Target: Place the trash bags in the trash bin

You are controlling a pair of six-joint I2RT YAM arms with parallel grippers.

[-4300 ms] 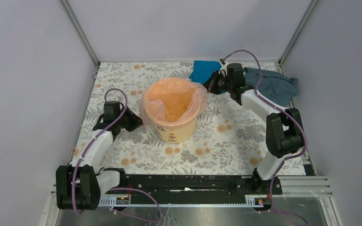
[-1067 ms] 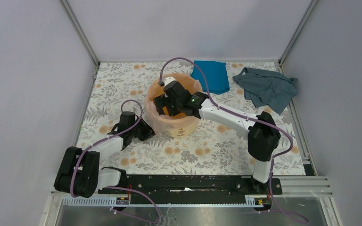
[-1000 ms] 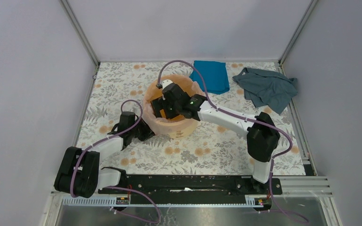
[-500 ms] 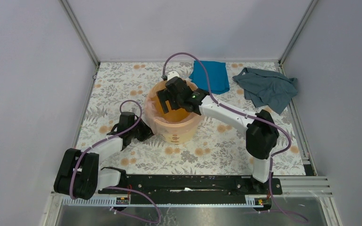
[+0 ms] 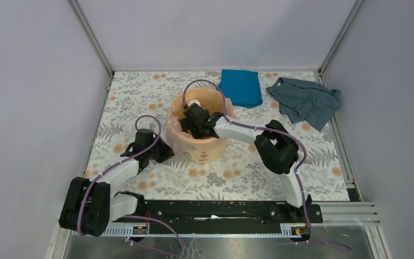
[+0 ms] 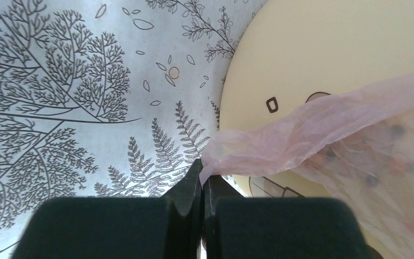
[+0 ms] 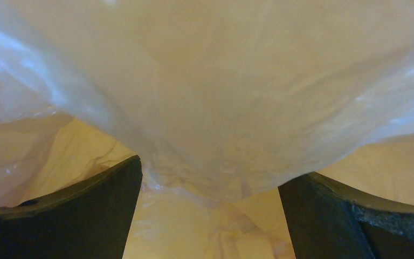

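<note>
The trash bin (image 5: 204, 153), a round yellow-orange bucket, stands mid-table. The trash bag (image 5: 172, 131), a thin pale-pink film, lines it and hangs over the left rim. My left gripper (image 5: 165, 153) sits low at the bin's left side. In the left wrist view this gripper (image 6: 202, 175) is shut on a pinched corner of the bag (image 6: 312, 135), beside the bin's wall (image 6: 329, 48). My right gripper (image 5: 190, 127) reaches down inside the bin. There it (image 7: 218, 171) stands open, jaws wide, with bag film (image 7: 221, 91) bulging in front of it and yellow bin (image 7: 194, 232) below.
A folded bright blue cloth (image 5: 241, 86) lies just behind the bin. A crumpled grey-blue cloth (image 5: 304, 100) lies at the back right corner. The floral table cover (image 5: 237, 172) ends at grey walls on three sides.
My right gripper has dropped from the bin's back right side to deep inside it, and its elbow has folded in toward the bin. The left gripper has kept its hold but moved lower.
</note>
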